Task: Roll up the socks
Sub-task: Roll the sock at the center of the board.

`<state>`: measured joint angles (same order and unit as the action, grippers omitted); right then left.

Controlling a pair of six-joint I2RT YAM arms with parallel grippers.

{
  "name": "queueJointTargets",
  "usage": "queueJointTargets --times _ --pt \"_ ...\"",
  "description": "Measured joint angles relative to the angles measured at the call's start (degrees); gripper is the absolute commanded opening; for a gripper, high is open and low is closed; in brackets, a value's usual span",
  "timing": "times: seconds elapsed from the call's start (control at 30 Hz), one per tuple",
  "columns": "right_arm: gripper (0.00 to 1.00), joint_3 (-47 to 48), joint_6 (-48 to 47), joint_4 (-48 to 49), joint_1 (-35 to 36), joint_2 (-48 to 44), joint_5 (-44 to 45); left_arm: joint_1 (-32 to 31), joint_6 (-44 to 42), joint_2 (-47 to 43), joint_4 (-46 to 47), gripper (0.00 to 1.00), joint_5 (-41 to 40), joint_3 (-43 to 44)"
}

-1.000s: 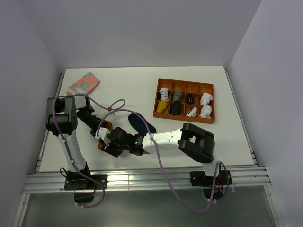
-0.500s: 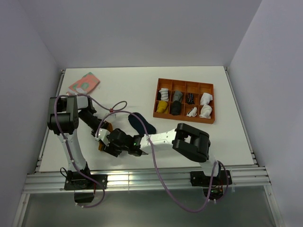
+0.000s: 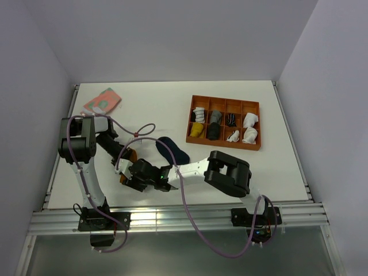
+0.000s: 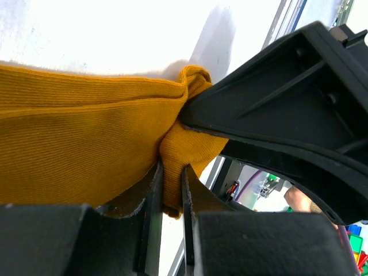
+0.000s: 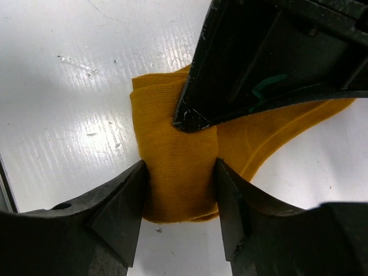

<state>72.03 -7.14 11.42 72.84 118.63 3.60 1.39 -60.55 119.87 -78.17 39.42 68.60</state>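
Right arm [image 3: 227, 172] has swung leftward. Mustard sock [image 5: 167, 155] lies bunched at the table's [image 3: 276, 169] near-left edge, navy sock [image 3: 172, 150] near it. Right gripper [image 5: 179, 195], half-open, clamps the bundle and left gripper [image 4: 171, 195] nips one fold; crowding may jolt it loose.

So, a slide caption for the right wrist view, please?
Right claw clamps the folded mustard sock on the table; left claw pinches its fabric.

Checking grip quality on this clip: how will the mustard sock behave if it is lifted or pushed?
Likely floppy: the mustard sock bunches into folds where the left pincer pinches it. Probably grippy rather than slippery: its ribbed knit sits snugly between the fingers of the right pincer. Pushed, it would probably crumple rather than slide or roll.
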Motion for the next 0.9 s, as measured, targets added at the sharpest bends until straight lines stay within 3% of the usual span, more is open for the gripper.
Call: queueJointTargets --times 0.07,0.1,0.2,0.23,0.5,0.7,0.9 --pt "0.47 0.24 -0.04 -0.11 0.15 0.24 0.11 -0.17 0.02 0.0 0.0 0.0 -0.13 0.0" --pt "0.36 0.46 -0.02 -0.11 0.22 0.46 0.11 -0.22 0.02 0.0 0.0 0.01 -0.2 0.0" --pt "0.15 0.98 0.04 -0.17 0.39 0.72 0.33 -0.26 0.04 0.0 -0.11 0.04 -0.37 0.0" --pt "0.11 1.09 0.11 -0.31 0.39 0.72 0.39 -0.26 0.09 0.0 -0.13 0.06 -0.44 0.0" --pt "0.04 0.74 0.9 0.28 0.42 0.72 1.49 -0.59 1.64 0.0 -0.55 0.32 -0.31 2.89" --pt "0.03 -0.11 1.57 1.46 0.26 0.55 2.14 -0.79 2.64 0.0 -0.04 0.4 0.33 6.08" --pt "0.01 -0.37 2.16 1.68 0.26 0.46 2.93 -0.79 3.3 -0.02 0.42 0.39 0.39 7.56"
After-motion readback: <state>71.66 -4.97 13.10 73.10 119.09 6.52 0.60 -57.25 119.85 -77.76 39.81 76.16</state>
